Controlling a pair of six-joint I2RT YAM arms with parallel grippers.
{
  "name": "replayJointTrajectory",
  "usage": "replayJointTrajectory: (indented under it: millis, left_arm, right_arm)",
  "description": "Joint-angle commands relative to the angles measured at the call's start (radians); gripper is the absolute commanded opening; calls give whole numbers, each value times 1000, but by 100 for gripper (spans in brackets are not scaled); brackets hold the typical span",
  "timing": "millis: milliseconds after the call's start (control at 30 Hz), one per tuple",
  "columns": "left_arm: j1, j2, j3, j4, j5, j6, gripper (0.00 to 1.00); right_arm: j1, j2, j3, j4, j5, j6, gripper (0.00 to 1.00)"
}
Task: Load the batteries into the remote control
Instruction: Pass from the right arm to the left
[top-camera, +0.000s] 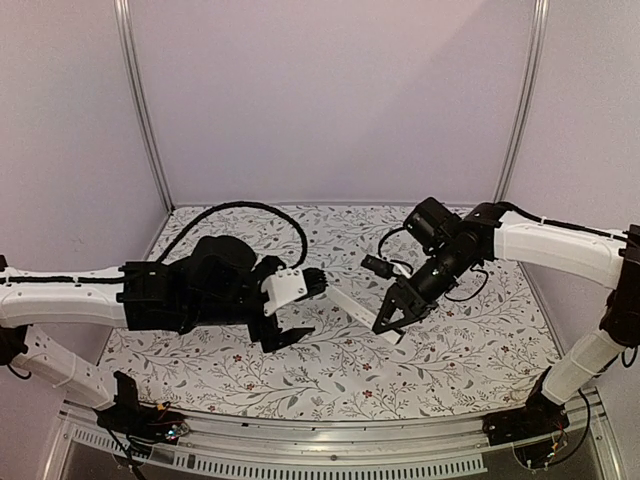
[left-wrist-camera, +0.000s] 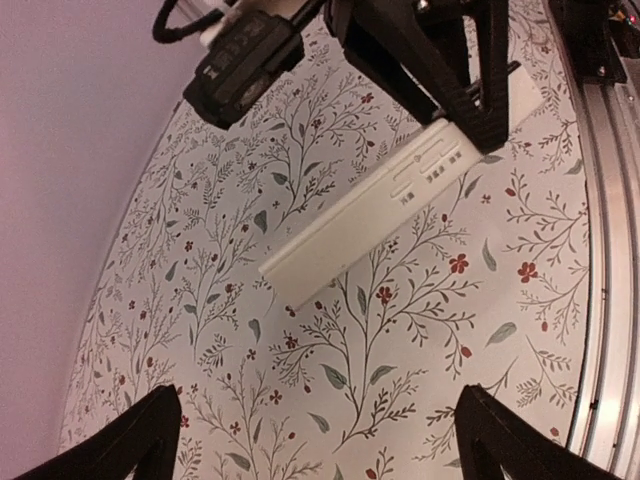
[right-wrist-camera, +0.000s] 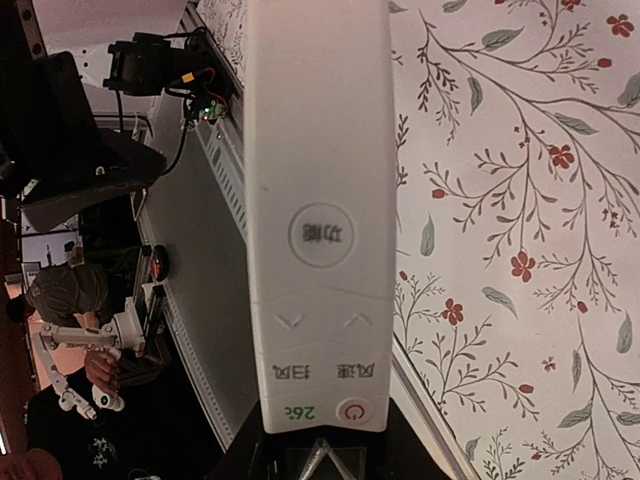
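The remote control (top-camera: 352, 310) is a long white bar held above the floral table, between the two arms. My right gripper (top-camera: 393, 322) is shut on its button end. In the right wrist view the remote (right-wrist-camera: 315, 200) runs straight out from my right gripper (right-wrist-camera: 320, 445), button face toward the camera, with a red power symbol near the fingers. My left gripper (top-camera: 310, 308) is open and empty just left of the remote's free end. In the left wrist view the remote (left-wrist-camera: 380, 215) lies ahead of my wide-open left gripper (left-wrist-camera: 320, 440). No batteries show in any view.
A black cable (top-camera: 262, 208) loops over the back of the floral table (top-camera: 330, 370). An aluminium rail (top-camera: 330, 428) runs along the near edge. White walls with metal posts (top-camera: 143, 110) close in the back and sides.
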Motion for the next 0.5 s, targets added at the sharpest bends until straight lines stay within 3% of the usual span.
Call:
replayJointTrajectory:
  millis: [0, 300, 467]
  left_arm:
    - [-81, 67, 64, -78, -47, 189, 95]
    - [-137, 139, 136, -125, -13, 336, 75]
    - [-164, 189, 164, -142, -24, 368, 70]
  right_arm:
    - [51, -14, 7, -41, -130, -10, 1]
    - [141, 39, 39, -90, -195, -21, 0]
    - [151, 61, 68, -105, -231, -37, 0]
